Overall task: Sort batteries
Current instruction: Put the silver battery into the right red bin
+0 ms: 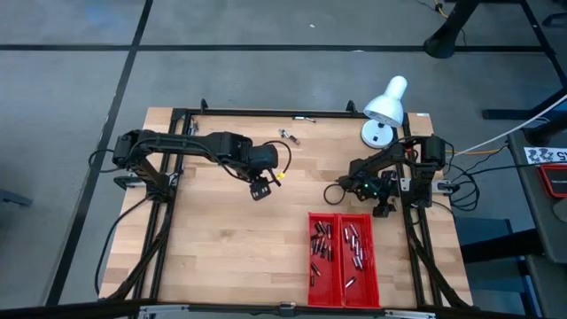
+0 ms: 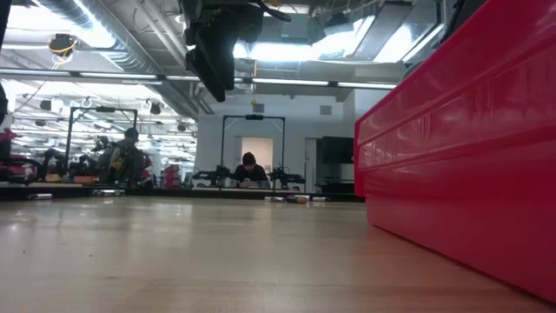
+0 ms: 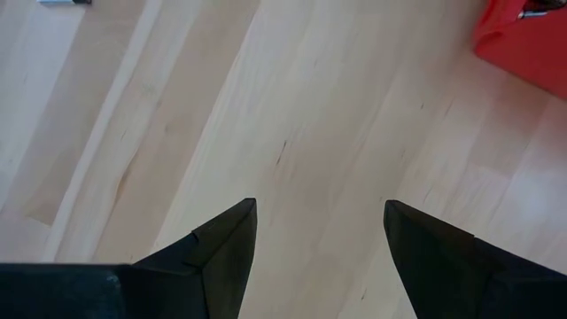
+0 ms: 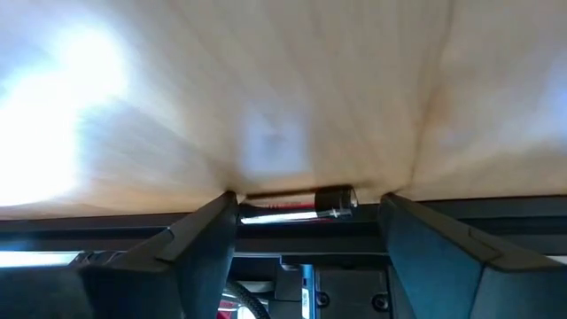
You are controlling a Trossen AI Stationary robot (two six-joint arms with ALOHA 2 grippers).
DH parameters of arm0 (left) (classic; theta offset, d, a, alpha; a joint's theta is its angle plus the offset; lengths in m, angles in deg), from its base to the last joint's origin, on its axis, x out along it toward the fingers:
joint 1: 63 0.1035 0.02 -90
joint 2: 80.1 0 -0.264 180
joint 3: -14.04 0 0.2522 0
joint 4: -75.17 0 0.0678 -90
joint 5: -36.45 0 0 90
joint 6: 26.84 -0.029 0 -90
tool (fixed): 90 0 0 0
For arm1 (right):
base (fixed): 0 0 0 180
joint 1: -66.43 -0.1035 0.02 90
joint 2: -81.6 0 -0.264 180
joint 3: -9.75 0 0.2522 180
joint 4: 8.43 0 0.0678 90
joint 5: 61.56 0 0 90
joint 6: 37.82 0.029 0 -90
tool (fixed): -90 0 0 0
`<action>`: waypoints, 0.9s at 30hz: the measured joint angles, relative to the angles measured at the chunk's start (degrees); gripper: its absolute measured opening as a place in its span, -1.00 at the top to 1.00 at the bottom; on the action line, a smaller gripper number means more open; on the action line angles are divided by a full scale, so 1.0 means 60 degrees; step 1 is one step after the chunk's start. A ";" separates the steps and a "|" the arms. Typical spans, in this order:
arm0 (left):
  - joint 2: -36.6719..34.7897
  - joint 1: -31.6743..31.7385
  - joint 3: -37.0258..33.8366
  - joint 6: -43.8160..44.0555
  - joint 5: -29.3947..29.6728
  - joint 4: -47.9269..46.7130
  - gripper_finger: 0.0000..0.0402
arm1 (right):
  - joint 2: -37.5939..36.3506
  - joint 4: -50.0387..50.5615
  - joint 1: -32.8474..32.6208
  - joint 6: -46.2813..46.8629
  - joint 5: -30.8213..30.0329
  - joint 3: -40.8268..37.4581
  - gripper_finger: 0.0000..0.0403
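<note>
The left gripper [image 3: 319, 232] hangs over bare wood near the middle of the worktop [image 1: 230, 239], its two dark fingers [image 3: 226, 244] spread apart with nothing between them. In the high view it sits at the end of the left arm, which reaches in from the left edge.

The right gripper [image 4: 306, 226] is low at the right side of the worktop, close to the frame rail, its fingers also standing apart. A small cylindrical thing [image 4: 301, 206] with a dark cap lies in the gap between the fingertips in the right wrist view; whether the fingers touch it cannot be told, and it is too blurred to name for certain.

The red tray [image 1: 343, 306] lies at the near edge of the worktop, right of centre, just in front of the right gripper. It has two long compartments side by side. The batteries [image 1: 321, 248] are scattered in both: roughly ten in the left compartment and about eight in the right, though they are too small and too closely packed for an exact count. A few more small cells [image 1: 289, 136] lie loose on the wood near the far edge, well apart from the tray.

One white desk lamp [image 1: 384, 110] stands at the far right corner.

In the low view the tray's red wall fills the right side, and two people [image 2: 249, 168] sit in the room beyond the worktop.
</note>
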 joint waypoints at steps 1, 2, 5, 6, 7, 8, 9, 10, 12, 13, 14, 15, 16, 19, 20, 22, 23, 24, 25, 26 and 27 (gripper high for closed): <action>0.0000 0.0000 0.0000 0.0004 0.0000 0.0035 -0.18 | -0.0004 -0.0007 0.0000 0.0003 0.0045 0.0003 -0.37; 0.0000 0.0000 0.0000 0.0000 0.0002 0.0046 -0.18 | -0.0004 -0.0011 0.0000 0.0004 0.0088 0.0004 -0.37; 0.0000 0.0000 0.0000 0.0002 0.0001 0.0039 -0.18 | -0.0007 -0.0018 0.0000 0.0042 0.0108 0.0004 -0.37; 0.0000 0.0000 0.0000 0.0003 0.0002 0.0040 -0.18 | -0.0007 -0.0018 0.0000 0.0065 0.0125 0.0007 -0.36; 0.0000 0.0000 0.0000 0.0004 0.0004 0.0039 -0.18 | -0.0010 -0.0027 0.0000 0.0128 0.0137 0.0012 -0.34; 0.0000 0.0000 0.0000 0.0002 0.0004 0.0039 -0.18 | -0.0011 -0.0032 0.0000 0.0198 0.0154 0.0015 -0.31; 0.0000 0.0000 0.0000 0.0004 0.0004 0.0039 -0.18 | -0.0011 -0.0035 0.0000 0.0241 0.0165 0.0016 -0.27; 0.0000 0.0000 0.0000 0.0004 0.0004 0.0039 -0.18 | -0.0011 -0.0038 0.0000 0.0282 0.0186 0.0018 -0.22; 0.0000 0.0000 0.0000 -0.0012 0.0004 0.0039 -0.18 | -0.0015 -0.0058 0.0000 0.0373 0.0249 0.0018 -0.09; 0.0000 0.0000 0.0000 -0.0072 0.0004 0.0039 -0.18 | -0.0018 -0.0077 0.0000 0.0448 0.0266 0.0018 -0.02; 0.0000 0.0000 0.0000 -0.0084 0.0004 0.0042 -0.18 | -0.0018 -0.0081 0.0000 0.0484 0.0272 0.0018 0.06; 0.0000 0.0000 0.0000 -0.0084 0.0004 0.0039 -0.18 | -0.0018 -0.0090 0.0000 0.0507 0.0286 0.0020 0.14; 0.0000 0.0000 0.0000 -0.0084 0.0004 0.0039 -0.18 | -0.0018 -0.0091 0.0000 0.0529 0.0308 0.0022 0.23; 0.0000 0.0000 0.0000 -0.0084 0.0004 0.0039 -0.18 | -0.0022 -0.0102 0.0000 0.0649 0.0347 0.0025 0.49; 0.0000 0.0000 0.0000 -0.0081 0.0004 0.0039 -0.18 | -0.0022 -0.0105 0.0000 0.0683 0.0355 0.0025 0.57; 0.0000 0.0000 0.0000 -0.0080 0.0004 0.0039 -0.18 | -0.0022 -0.0106 0.0000 0.0728 0.0376 0.0031 0.73; 0.0000 0.0000 0.0000 -0.0080 0.0004 0.0039 -0.18 | -0.0022 -0.0106 0.0002 0.0750 0.0414 0.0045 0.80; 0.0000 0.0000 0.0000 -0.0076 0.0004 0.0039 -0.18 | -0.0022 -0.0098 0.0004 0.0760 0.0422 0.0056 0.85; 0.0000 0.0003 0.0000 -0.0076 0.0004 0.0039 -0.18 | -0.0024 -0.0088 0.0003 0.0761 0.0424 0.0070 0.89; 0.0000 0.0000 0.0000 -0.0076 0.0004 0.0039 -0.18 | -0.0024 -0.0082 0.0001 0.0762 0.0428 0.0082 0.90; 0.0000 0.0000 0.0000 -0.0076 0.0004 0.0039 -0.18 | -0.0022 -0.0077 0.0000 0.0761 0.0444 0.0094 0.90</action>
